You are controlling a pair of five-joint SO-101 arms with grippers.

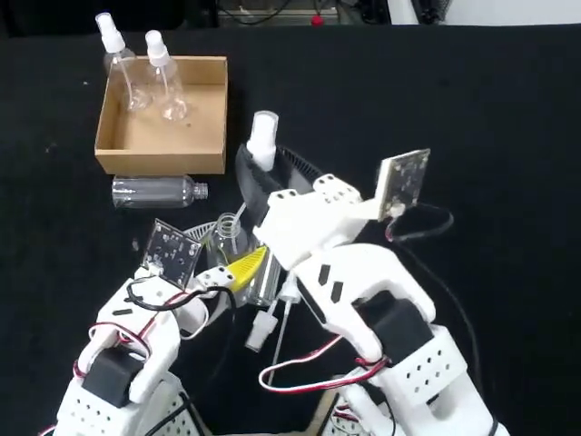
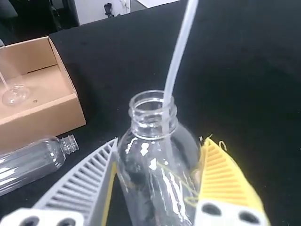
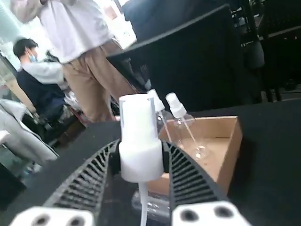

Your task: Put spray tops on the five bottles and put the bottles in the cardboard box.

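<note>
Left gripper (image 2: 160, 146) clamps a clear plastic bottle (image 2: 150, 174), right gripper (image 3: 141, 151) a white spray top (image 3: 137, 117). Brown cardboard box (image 1: 160, 163) upper left, capless bottle (image 1: 154, 191) lying below.

Table (image 1: 490, 109); cardboard box (image 1: 160, 162); lying bottle (image 1: 154, 192); loose spray top (image 1: 261, 329)

Nothing legible anywhere. No print, label or number on the bottle (image 2: 155, 183) in my left gripper (image 2: 160, 143), on the spray top (image 3: 139, 162) in my right gripper (image 3: 140, 147), or on the box (image 1: 159, 162) beyond both. Any marking on the camera board (image 1: 404, 179) above my right wrist is too small to read.
</note>
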